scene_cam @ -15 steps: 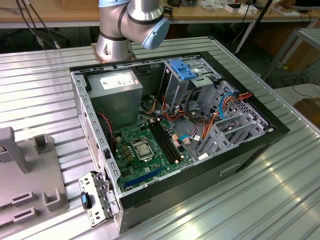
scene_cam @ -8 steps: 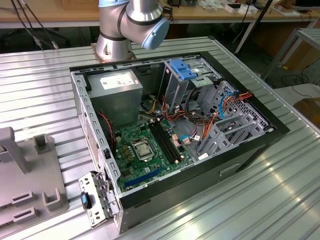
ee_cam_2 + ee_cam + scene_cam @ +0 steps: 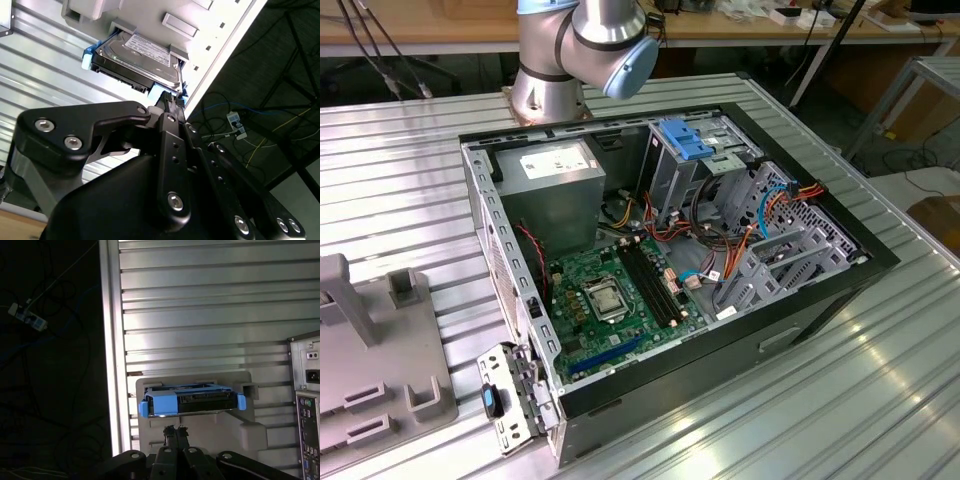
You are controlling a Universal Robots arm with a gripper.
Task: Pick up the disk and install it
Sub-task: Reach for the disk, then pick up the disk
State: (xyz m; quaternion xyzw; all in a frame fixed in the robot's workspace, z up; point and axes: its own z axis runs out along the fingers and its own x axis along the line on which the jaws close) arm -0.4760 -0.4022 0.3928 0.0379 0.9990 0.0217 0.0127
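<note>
I am hovering my end effector (image 3: 175,431) just short of the disk (image 3: 192,401), its fingers drawn almost together and gripping nothing. The disk is standing upright in a grey holder (image 3: 220,434) on the table (image 3: 210,315), near the computer case (image 3: 306,405). Closing in like this, I am risking butting its connector edge rather than straddling it, which could tip it or crack the blue carrier (image 3: 162,402).

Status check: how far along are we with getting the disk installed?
Nothing looks done yet: the disk sits in its grey holder on the table, outside the open computer case. In hand: the gripper, shut and holding nothing, is close to the disk's edge in the first wrist view. Left: both the pickup and the install.
</note>
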